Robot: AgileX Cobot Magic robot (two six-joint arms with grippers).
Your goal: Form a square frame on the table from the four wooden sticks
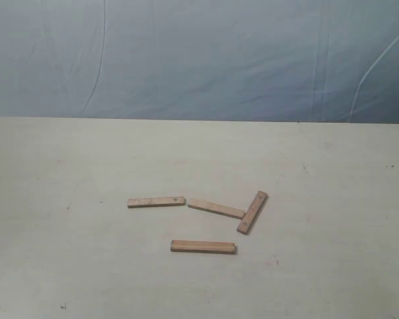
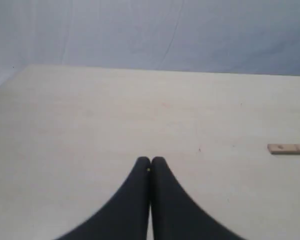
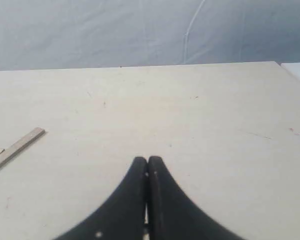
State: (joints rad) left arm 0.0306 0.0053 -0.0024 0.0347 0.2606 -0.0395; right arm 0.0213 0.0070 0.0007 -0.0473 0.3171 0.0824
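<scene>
Four light-brown wooden sticks lie loose on the cream table, not forming a square. One stick lies level at the left, a second slants beside it, and a third stands diagonally, touching the second's end. The fourth stick lies level nearer the front. Neither gripper shows in the exterior view. My left gripper is shut with nothing in it, over bare table, with one stick off to the side. My right gripper is shut and empty too, a stick lying apart from it.
A wrinkled blue-grey backdrop rises behind the table's far edge. The table's corner shows in the right wrist view. Faint specks mark the tabletop around the sticks.
</scene>
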